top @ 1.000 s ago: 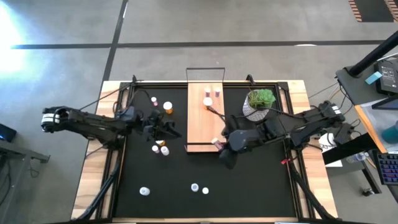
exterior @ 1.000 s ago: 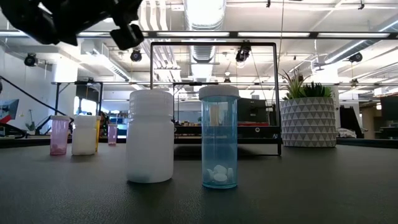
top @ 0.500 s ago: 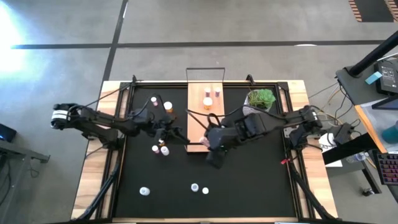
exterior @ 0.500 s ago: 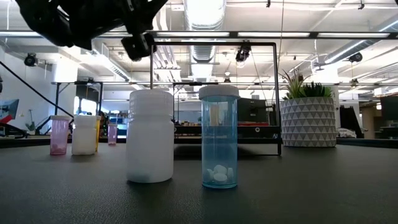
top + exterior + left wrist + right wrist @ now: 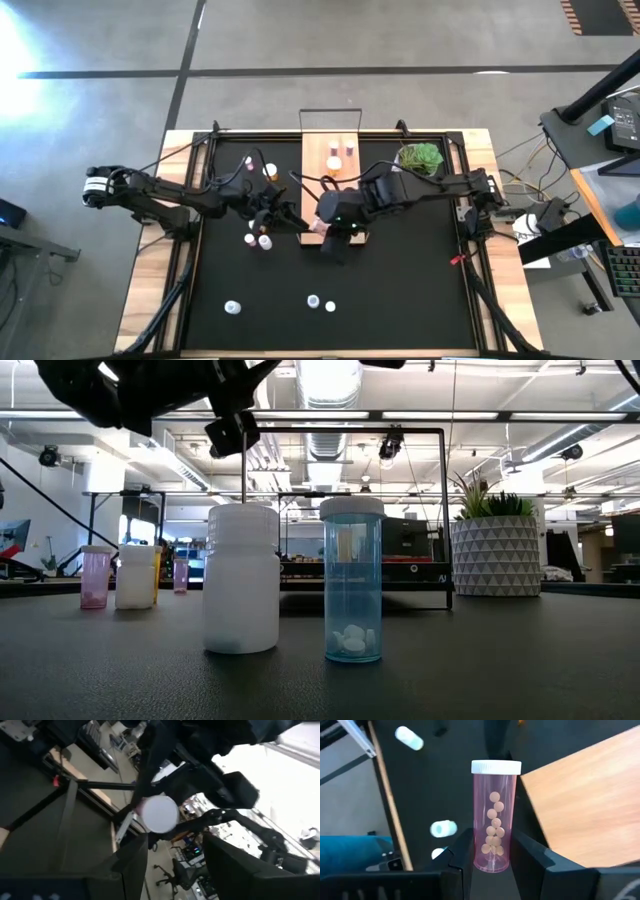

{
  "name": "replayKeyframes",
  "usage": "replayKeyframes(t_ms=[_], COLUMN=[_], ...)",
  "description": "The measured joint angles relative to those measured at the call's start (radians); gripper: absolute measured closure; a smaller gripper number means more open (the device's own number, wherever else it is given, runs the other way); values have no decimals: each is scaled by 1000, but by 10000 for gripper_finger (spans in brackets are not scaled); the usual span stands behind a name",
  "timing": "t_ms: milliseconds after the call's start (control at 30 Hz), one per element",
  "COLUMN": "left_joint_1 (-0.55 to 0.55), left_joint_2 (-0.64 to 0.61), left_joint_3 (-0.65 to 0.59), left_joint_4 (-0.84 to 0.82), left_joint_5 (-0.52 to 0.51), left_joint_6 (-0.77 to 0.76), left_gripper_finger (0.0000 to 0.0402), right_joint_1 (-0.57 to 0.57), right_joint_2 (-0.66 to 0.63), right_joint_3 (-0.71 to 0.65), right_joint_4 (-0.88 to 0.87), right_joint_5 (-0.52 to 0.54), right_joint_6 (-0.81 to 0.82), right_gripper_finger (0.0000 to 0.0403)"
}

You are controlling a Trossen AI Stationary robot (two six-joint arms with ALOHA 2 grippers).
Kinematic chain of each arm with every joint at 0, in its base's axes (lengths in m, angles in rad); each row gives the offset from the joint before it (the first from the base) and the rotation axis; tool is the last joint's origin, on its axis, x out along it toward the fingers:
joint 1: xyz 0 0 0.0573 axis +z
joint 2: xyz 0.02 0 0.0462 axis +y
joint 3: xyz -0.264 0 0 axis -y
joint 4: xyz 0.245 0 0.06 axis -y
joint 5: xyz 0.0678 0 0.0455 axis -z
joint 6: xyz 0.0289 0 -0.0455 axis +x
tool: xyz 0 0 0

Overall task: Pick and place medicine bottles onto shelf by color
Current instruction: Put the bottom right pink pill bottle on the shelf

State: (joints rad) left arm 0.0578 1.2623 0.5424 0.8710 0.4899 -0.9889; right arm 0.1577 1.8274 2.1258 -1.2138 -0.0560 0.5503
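A: Pink see-through medicine bottle with white cap and round pills (image 5: pixel 493 815) sits clamped in my right claw (image 5: pixel 325 226), at the near end of the light-wood shelf (image 5: pixel 330 180).

B: Handling?

A: Light, stiff, slick plastic, I'd guess; grip stays low on the body. Left claw (image 5: pixel 283 216) partly open, empty, just beside it above the desk (image 5: pixel 400 290).

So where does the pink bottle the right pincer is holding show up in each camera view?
High view: pink bottle at the shelf's near end, under the right pincer.
Low view: not in it.
Left wrist view: only a white cap shows; whether it is this bottle's is unclear.
Right wrist view: centre, clamped between the fingers.
Shared landmark: the light-wood shelf.
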Motion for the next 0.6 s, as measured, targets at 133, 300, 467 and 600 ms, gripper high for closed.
replayKeyframes(t_ms=[133,300,467,600], left_joint_1=[1,1,2,1], left_joint_2=[3,3,10,10], left_joint_3=[5,21,39,53], left_joint_4=[0,-1,-19,-84], left_joint_5=[-29,-51,-54,-51], left_joint_6=[25,58,84,89], left_gripper_finger=[228,228,228,228], right_joint_1=[-6,-20,-36,-48], right_joint_2=[2,7,7,7], right_joint_3=[0,0,0,-1], right_joint_4=[9,27,40,67], right_joint_5=[-8,-25,-29,-23], right_joint_6=[0,7,14,17], right_gripper_finger=[305,305,305,305])
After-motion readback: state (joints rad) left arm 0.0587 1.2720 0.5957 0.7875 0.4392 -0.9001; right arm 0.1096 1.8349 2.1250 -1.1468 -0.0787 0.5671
